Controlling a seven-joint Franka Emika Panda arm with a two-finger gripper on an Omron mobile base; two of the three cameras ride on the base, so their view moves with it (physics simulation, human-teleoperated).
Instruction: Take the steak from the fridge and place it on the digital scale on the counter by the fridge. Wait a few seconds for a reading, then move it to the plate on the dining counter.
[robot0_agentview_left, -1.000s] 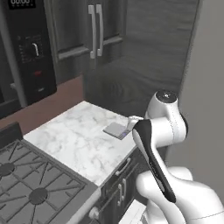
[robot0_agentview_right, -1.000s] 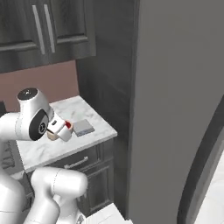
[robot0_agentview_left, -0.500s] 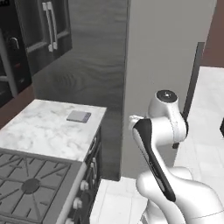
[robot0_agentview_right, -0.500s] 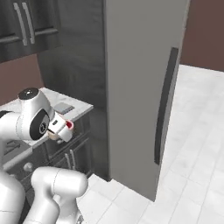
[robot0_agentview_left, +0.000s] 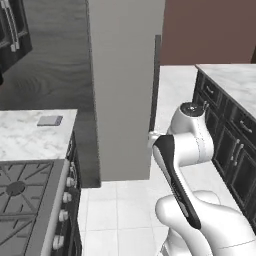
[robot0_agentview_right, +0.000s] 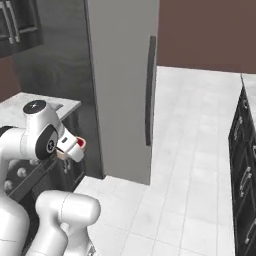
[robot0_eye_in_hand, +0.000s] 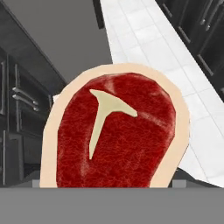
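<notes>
A red steak with a tan fatty rim sits close in front of the hand camera, held by my gripper, which is shut on it. The steak's red edge shows at the hand, held in the air in front of the fridge. The fridge is a tall grey block with a long dark handle, and its door is open. A small flat digital scale lies bare on the narrow marble counter left of the fridge. The dining counter stands at the right. The plate is out of view.
A gas stove adjoins the counter at the lower left. White tiled floor opens between the fridge and the dark cabinets at the right. A brown wall closes the back.
The whole picture has swung to the right as the base turns, so the scale and counter slid left and the fridge front came into view. The steak stays in the gripper.
</notes>
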